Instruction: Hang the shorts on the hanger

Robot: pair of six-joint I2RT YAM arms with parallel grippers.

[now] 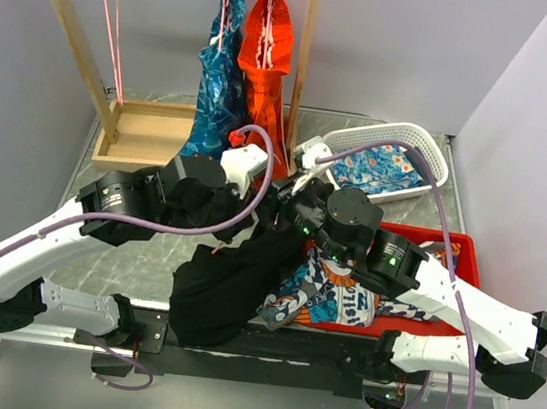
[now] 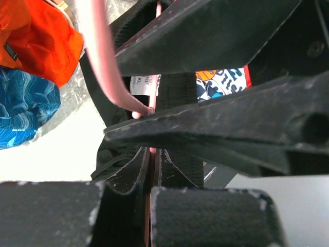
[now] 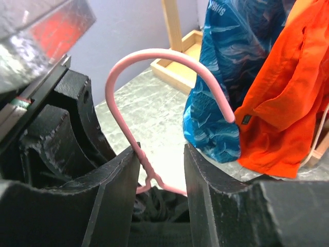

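The shorts (image 1: 218, 278) hang as a long black mass with the waistband up at the two tools in the middle of the desk (image 1: 135, 257). Their long axis runs from there toward the near edge, leaning a little left, and the lower end drapes over that edge between the arm bases.

The hanger (image 3: 154, 53) stands with its hook upward. The hook's open tip points at the blue garment (image 1: 218, 86) and the orange garment (image 1: 268, 53) on the wooden rack (image 1: 65, 26), just behind the tools.

The left tool (image 2: 150, 190) is pinched tight on the pink wire, with the black waistband pressed beside it. The right tool (image 3: 161, 149) has its jaws apart around the hanger's twisted neck (the wire leans on one finger only).

Bare grey desk lies to the left of the shorts, under the left arm. The right side is crowded by a red bin (image 1: 454, 249) holding printed cloth and a white basket (image 1: 432, 150) beyond it. A spare hanger (image 1: 112, 12) hangs on the rail at far left.
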